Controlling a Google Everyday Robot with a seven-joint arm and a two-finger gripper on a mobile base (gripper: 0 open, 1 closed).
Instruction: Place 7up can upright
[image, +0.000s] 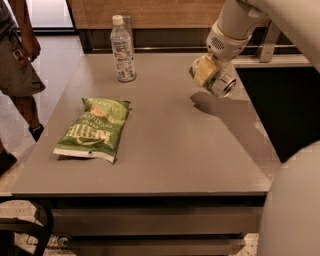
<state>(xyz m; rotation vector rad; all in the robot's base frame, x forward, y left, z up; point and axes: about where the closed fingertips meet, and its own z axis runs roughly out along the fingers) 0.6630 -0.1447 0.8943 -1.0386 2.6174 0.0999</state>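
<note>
Right now pinching the 7up can (221, 85) in the gripper (210, 76), hovering above the table (175, 150) (tipped sideways), risking rolling away if dropped like that.

- Grey table (165, 160) — flat matte top.
- Green chip bag (93, 129) lies flat on its left part.
- Clear water bottle (122, 49) stands upright near the far edge.
- Gripper (209, 75) hangs above the far right, clasping the 7up can (222, 85) — off the surface.

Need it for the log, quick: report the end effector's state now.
End effector: shut on the 7up can, held tilted above the table.
</note>
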